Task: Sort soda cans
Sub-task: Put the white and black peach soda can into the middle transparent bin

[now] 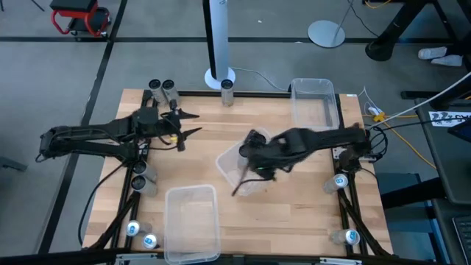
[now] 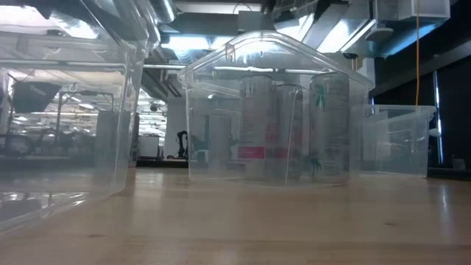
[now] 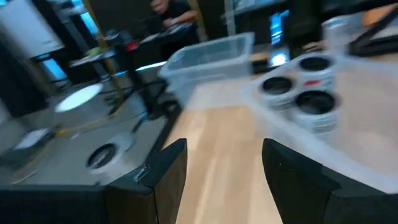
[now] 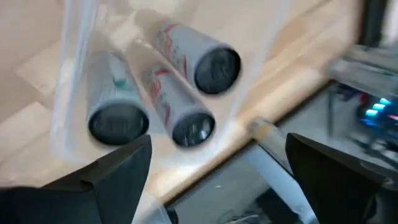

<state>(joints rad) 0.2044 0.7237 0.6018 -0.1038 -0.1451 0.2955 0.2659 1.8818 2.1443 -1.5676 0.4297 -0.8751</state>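
Three soda cans with dark tops (image 4: 168, 81) stand upright in the clear middle bin (image 1: 229, 163); the low view shows them side by side (image 2: 291, 132). My right gripper (image 1: 246, 177) hangs open above this bin, pointing steeply down, with nothing between its fingers (image 4: 219, 142). My left gripper (image 1: 197, 123) is open over the far-left part of the table. It points about level toward the middle bin and is empty (image 3: 224, 146). Other cans stand along the table's edges: two at the far left (image 1: 162, 90), one at the far middle (image 1: 227, 90).
A clear bin (image 1: 315, 103) stands at the far right and another (image 1: 191, 221) at the near edge. More cans stand at the left edge (image 1: 140, 175), the near left corner (image 1: 141, 234) and the right side (image 1: 338, 182), (image 1: 349, 237). Bare wood lies between the bins.
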